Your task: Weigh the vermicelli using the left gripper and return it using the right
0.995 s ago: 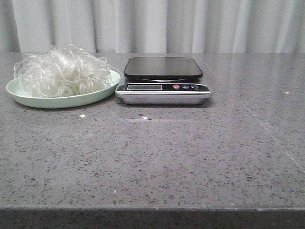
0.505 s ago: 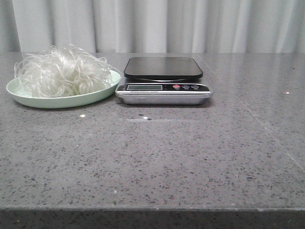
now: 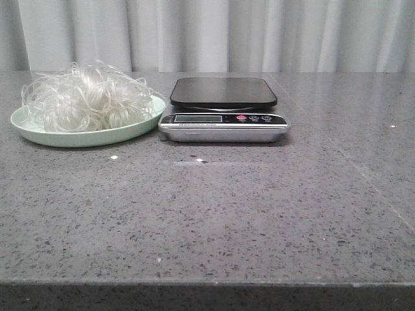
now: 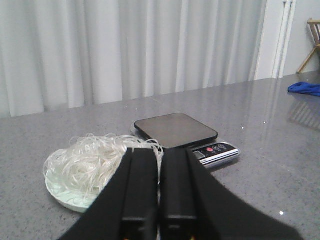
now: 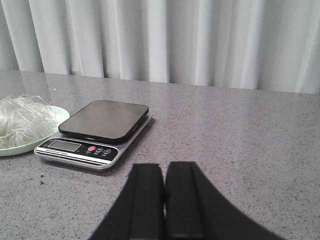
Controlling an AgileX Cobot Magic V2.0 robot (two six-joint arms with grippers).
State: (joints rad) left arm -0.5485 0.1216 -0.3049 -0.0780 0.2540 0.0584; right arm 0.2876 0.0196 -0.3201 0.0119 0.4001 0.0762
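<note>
Translucent white noodles: we've got the fluffy clump of thin, looping vermicelli strands (image 3: 86, 97) sitting heaped in the pale green shallow plate (image 3: 39, 135), just ahead of the left gripper and a bit to one side of it in the left wrist view.
What changed: honestly almost nothing. Compared with half a second back, the whole front view sits a hair further right, plate and scale together, so we read that as camera wobble, not anything being moved.
What that means: we'd say the task hasn't really started. Noodles not picked up, nothing on the scale yet.
Scale: the silver kitchen scale with a black glass platform (image 3: 223, 92) is just beside the plate, beyond the left gripper's tips and bare on top.
Left gripper: the black tapering two-finger claw (image 4: 159, 220) has its fingers pressed together with nothing between them, hanging short of the plate.
Right gripper: the black claw on the right arm (image 5: 164, 220) is also closed and empty, with the scale out ahead of it and the plate further off past that.
Hard to see: neither arm shows in the front view. The scale's display (image 3: 198, 118) is too small to read. The right wrist view cuts the plate off at the edge, and the left claw's own fingers hide the near rim of it.
Table: grey speckled stone top (image 3: 214, 214), with a couple of tiny pale specks we can't identify.
</note>
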